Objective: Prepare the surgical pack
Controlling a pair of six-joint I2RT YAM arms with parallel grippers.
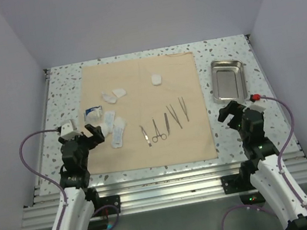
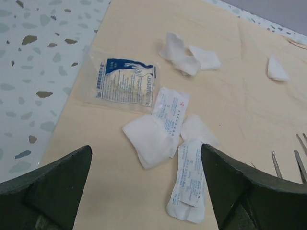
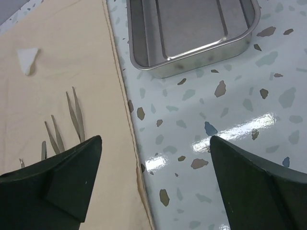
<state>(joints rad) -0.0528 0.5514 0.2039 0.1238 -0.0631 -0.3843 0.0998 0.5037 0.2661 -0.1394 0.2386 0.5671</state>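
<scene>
The beige cloth sheet lay spread flat over the middle of the speckled bench in the overhead view, its lower edge close to the arms' bases. On the left part of the cloth sat a clear packet with blue print. Just below it, white gauze packets and loose gauze squares overlapped one another in a small cluster. Two more gauze pieces touched each other higher on the cloth, and a single piece lay well apart from them, near the upper middle. In the lower centre of the cloth, several slim metal instruments lay side by side in a rising row, a ring-handled one among them and tweezers at the right end.

The steel tray stood off the cloth on the bare bench at the upper right, just beside the cloth's right edge, its plain floor showing.

The left pincer hovered over the left side of the cloth with its fingers spread wide and gripping nothing. In its wrist view the gauze cluster lay between the two dark fingertips. The right pincer was likewise wide open and held nothing. It hung over the bare bench below the tray, and in its wrist view the cloth's right edge ran up the frame between its fingers.
</scene>
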